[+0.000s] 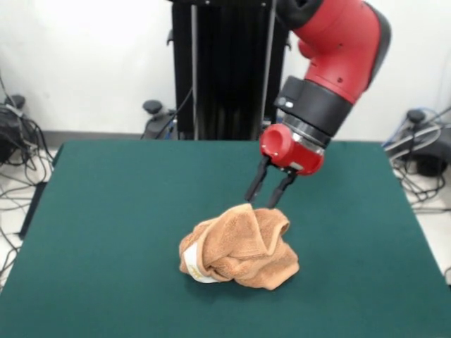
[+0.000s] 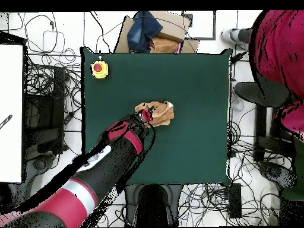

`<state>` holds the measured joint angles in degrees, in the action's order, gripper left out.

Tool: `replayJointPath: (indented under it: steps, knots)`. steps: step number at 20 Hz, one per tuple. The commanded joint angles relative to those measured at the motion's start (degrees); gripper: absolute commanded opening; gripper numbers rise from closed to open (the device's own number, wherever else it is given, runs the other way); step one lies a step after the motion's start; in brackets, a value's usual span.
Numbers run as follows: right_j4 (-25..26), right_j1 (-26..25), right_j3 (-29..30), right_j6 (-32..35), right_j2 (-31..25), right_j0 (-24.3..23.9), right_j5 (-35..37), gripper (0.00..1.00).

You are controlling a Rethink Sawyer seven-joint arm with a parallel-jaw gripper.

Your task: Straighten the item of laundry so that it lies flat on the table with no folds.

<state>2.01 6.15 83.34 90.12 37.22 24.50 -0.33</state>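
Observation:
The orange-tan towel (image 1: 241, 246) lies crumpled in a heap near the middle of the dark green table (image 1: 106, 211), with a woven band and a white tag at its lower left. My gripper (image 1: 260, 203) comes down tilted from the upper right. It is open, with green table showing between the two black fingers. Their tips are at the towel's top back edge, the left one right at the towel's peak. In the overhead view the towel (image 2: 158, 113) sits mid-table (image 2: 190, 89), and the gripper (image 2: 144, 119) is at its lower left edge.
A yellow box with a red stop button (image 2: 100, 69) stands at the table's corner. A cardboard box with dark cloth (image 2: 155, 29) lies beyond the table's edge. A person in a red top (image 2: 279, 53) sits beside the table. Cables lie on the floor around it.

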Motion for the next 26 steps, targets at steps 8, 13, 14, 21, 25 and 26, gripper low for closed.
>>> replayJointPath:
  steps: [8,13,14,21,25,26]
  knots:
    - [-5.0,-6.3,-7.2,10.4,0.9,1.2,3.3,1.0]
    - [-5.0,-7.8,-7.6,10.7,1.3,0.6,1.3,1.0]
    - [-5.0,-7.7,-7.6,10.7,0.6,0.2,1.4,1.0]
    - [-8.5,-11.8,-9.3,13.3,3.2,1.9,1.8,1.0]
    - [-10.8,-14.7,-10.7,13.2,5.5,3.4,1.9,1.0]
    - [-11.2,-15.2,-10.9,13.1,5.9,3.6,1.9,1.0]
